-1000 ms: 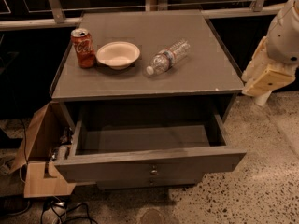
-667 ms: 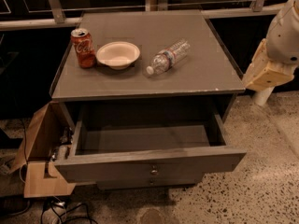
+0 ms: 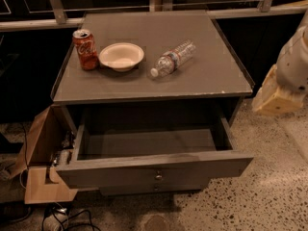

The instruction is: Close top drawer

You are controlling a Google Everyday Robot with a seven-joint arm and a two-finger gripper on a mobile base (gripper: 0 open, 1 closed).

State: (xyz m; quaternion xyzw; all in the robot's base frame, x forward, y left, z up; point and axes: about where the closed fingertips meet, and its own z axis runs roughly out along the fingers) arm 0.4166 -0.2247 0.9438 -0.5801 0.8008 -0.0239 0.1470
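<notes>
One drawer concerns us here: the top drawer (image 3: 154,165) stands pulled well out from under the table (image 3: 211,76), its deep box empty. Its long front panel faces us, with a small round knob (image 3: 158,173) at centre.

The gripper (image 3: 278,94) hangs at the picture's right edge, beside the table's right flank and apart from all furniture. We cannot tell whether it is open or closed, and it appears to hold nothing.

The governing relation is this. The front panel lies toward picture-left of the gripper and lower in the frame. Its long axis runs left to right across the view. We judge that closing calls for a push square to that axis, toward the table's back, so the single arm must first come round in front of the panel.

On the table stand a red can (image 3: 84,49) with white script, which we take for Coca-Cola lettering, and a pale bowl (image 3: 121,56) just beside it. A water bottle (image 3: 172,58) lies on its side, its label unreadable.
</notes>
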